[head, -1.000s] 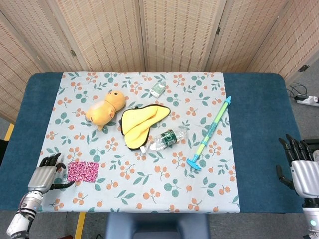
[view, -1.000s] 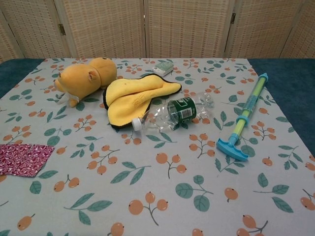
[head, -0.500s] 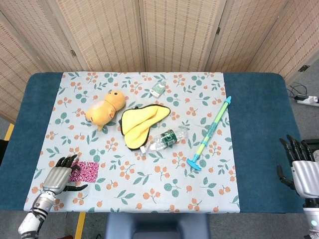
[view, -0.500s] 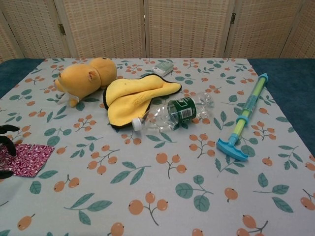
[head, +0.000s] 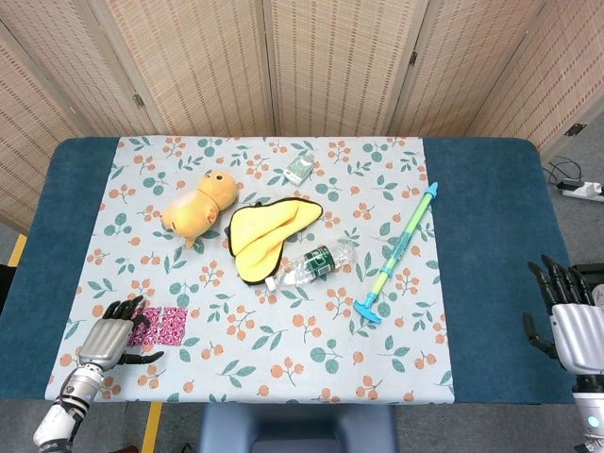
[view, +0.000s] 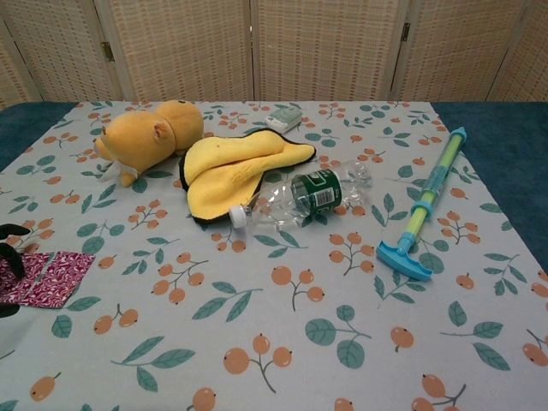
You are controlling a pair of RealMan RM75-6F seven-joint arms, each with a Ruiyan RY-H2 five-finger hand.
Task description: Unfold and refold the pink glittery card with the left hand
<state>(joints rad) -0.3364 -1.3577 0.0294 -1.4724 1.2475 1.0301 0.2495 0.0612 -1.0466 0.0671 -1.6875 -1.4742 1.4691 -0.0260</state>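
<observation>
The pink glittery card (head: 163, 325) lies flat on the floral cloth near the table's front left; in the chest view the card (view: 51, 278) sits at the left edge. My left hand (head: 111, 333) is down at the card's left end with its fingers spread and curved downward, and I cannot tell whether the fingertips touch it. Only its dark fingertips (view: 10, 233) show in the chest view. My right hand (head: 564, 321) hangs open off the table's right side, fingers pointing up, holding nothing.
An orange plush toy (head: 198, 202), a yellow cloth (head: 265, 231), a plastic bottle (head: 310, 264), a small green box (head: 299, 170) and a blue-green pump toy (head: 399, 251) lie from the back left to the right of the cloth. A woven screen stands behind the table.
My left hand has moved right and forward from the blue table edge onto the card's left end. In the last half second it barely shifted. The right hand stayed still.
</observation>
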